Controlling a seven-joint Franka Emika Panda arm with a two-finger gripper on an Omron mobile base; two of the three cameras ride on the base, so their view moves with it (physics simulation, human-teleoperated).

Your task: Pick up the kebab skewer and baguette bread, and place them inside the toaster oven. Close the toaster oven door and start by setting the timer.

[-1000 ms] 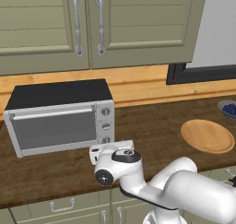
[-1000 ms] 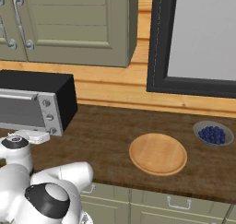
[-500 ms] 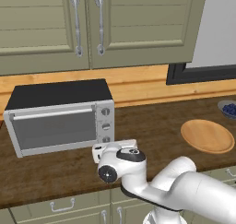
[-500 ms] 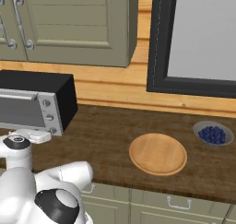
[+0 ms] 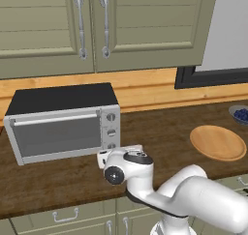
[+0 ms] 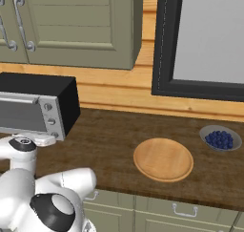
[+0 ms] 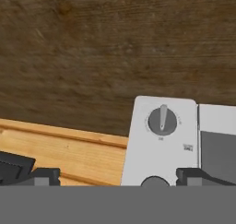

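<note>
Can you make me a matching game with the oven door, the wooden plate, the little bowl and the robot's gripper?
Things:
1. oven door
2. wooden plate
3. bowl
4. gripper

States:
A. holds blue berries
B. open, by the oven's knobs
C. shut
D. bare, nothing on it

Pairs: 1-C, 2-D, 3-A, 4-B

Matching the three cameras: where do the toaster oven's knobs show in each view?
Left base view: knobs, a column left of centre, just above the arm.
Right base view: knobs, far left, mid-height.
Hand view: two knobs, lower right.
Shared landmark: the oven's silver front panel.
</note>
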